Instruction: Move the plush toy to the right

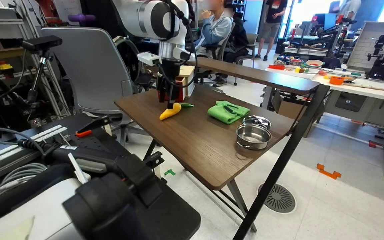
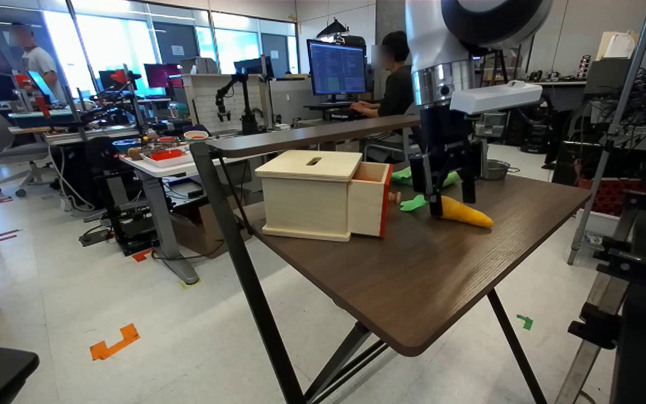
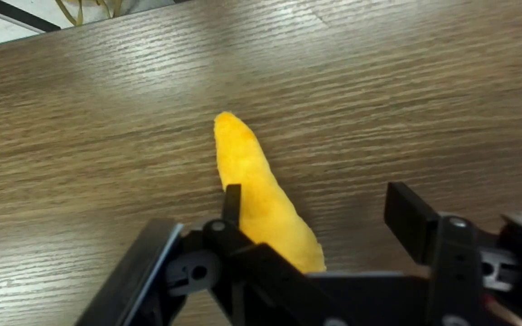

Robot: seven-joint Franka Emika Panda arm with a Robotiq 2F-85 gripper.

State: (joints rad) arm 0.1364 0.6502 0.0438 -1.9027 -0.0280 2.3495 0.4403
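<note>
Mid-frame in wrist view, plush toy (image 3: pixel 261 194) is lying on table (image 3: pixel 84 113), long axis slanting, narrow end pointing upper left. Arm (image 2: pixel 441 62) is hanging down at upper right in an exterior view, gripper (image 3: pixel 314 212) gaping.

Plush toy (image 3: pixel 270 199): cloth, matt, faintly fuzzy at the edge. My fingers (image 3: pixel 408 222): matt, material unclear. My collar (image 2: pixel 441 84): polished metal. Table top beneath me (image 2: pixel 401 269): wood-grained, finely streaked, satin sheen. Box (image 2: pixel 305 205): pale wood, smooth, matt. Towel (image 1: pixel 223 116): soft-looking cloth, matt. Pot (image 1: pixel 254 141): glossy, reflective metal.
</note>
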